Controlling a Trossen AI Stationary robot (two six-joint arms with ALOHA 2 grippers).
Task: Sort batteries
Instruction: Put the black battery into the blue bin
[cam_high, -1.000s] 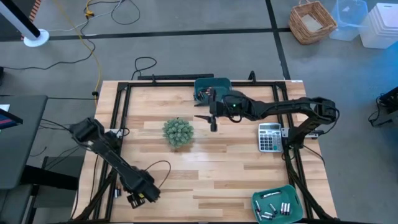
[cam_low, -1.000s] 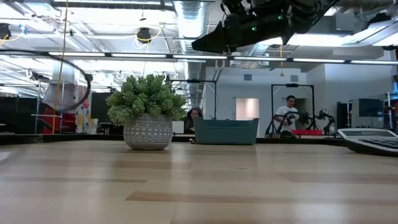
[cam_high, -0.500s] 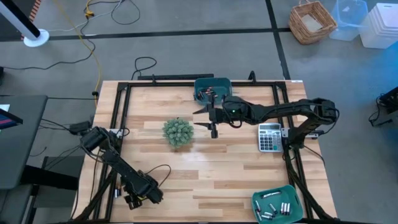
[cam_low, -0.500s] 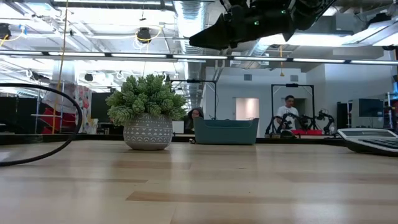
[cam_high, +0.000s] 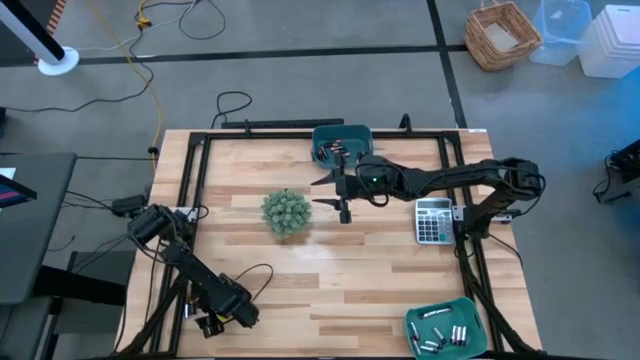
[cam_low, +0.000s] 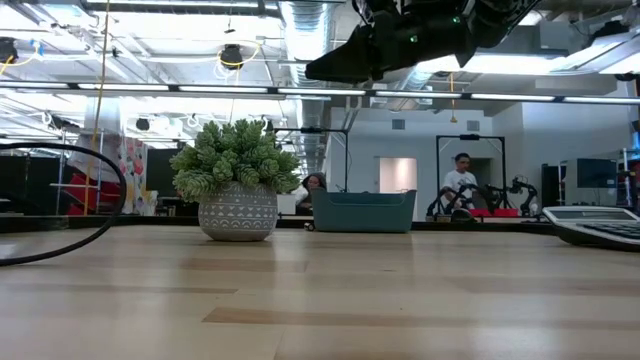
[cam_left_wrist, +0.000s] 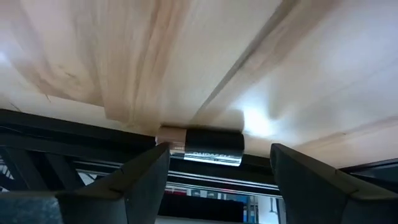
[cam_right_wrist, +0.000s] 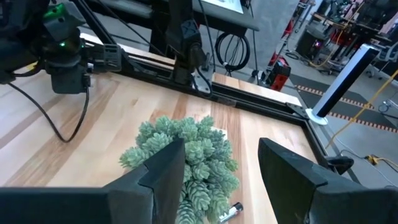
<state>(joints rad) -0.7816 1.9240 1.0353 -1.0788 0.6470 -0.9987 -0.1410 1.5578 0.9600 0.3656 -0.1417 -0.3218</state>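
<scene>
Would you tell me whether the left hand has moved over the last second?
Yes. In the high view the left hand has dropped slightly toward the table's near edge, farther from the potted plant, which has stayed put.

battery (cam_left_wrist: 200, 147) at table edge (cam_left_wrist: 74, 121), between pincer fingers (cam_left_wrist: 142, 180)

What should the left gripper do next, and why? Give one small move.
Probably ease the left gripper forward and shut on the battery. Its fingers stand open on either side of that dark cell, which lies at the table's edge, not yet gripped. The right gripper hangs open beside the plant.
</scene>
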